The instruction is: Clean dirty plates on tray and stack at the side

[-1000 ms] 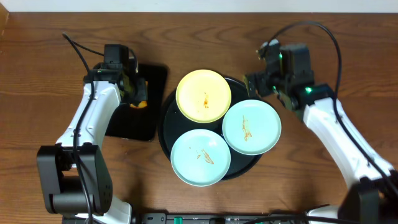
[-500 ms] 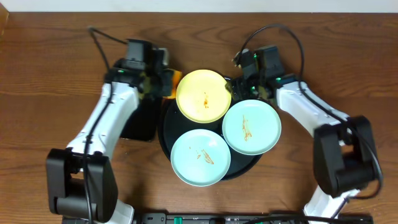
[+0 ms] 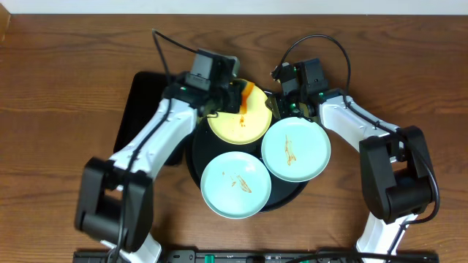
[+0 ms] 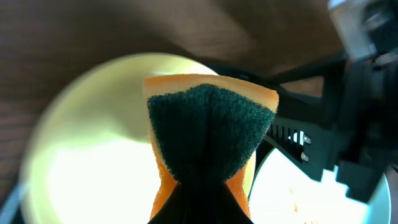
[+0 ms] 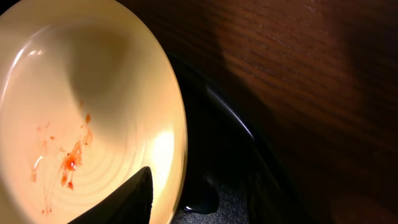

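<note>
A pale yellow plate (image 3: 232,123) with orange-red smears (image 5: 68,162) lies at the back of the round black tray (image 3: 191,150). Two mint-blue plates (image 3: 295,149) (image 3: 235,184), each smeared, sit in front of it. My left gripper (image 3: 235,96) is shut on an orange sponge (image 4: 208,130) with a dark green pad, held over the yellow plate's far right part. My right gripper (image 3: 281,102) straddles the yellow plate's right rim: one finger (image 5: 121,202) lies over the plate's inside, the other is dark below the rim. Whether they press the rim is unclear.
A smaller rectangular black tray (image 3: 142,109) lies left of the round tray. Both arms meet close together at the back of the yellow plate. Dark-brown wood tabletop (image 3: 409,88) surrounds the trays on the right and the left.
My left arm carried the sponge right from the rectangular tray to above the yellow plate. My right gripper moved in to the plate's right rim and its jaws narrowed.
</note>
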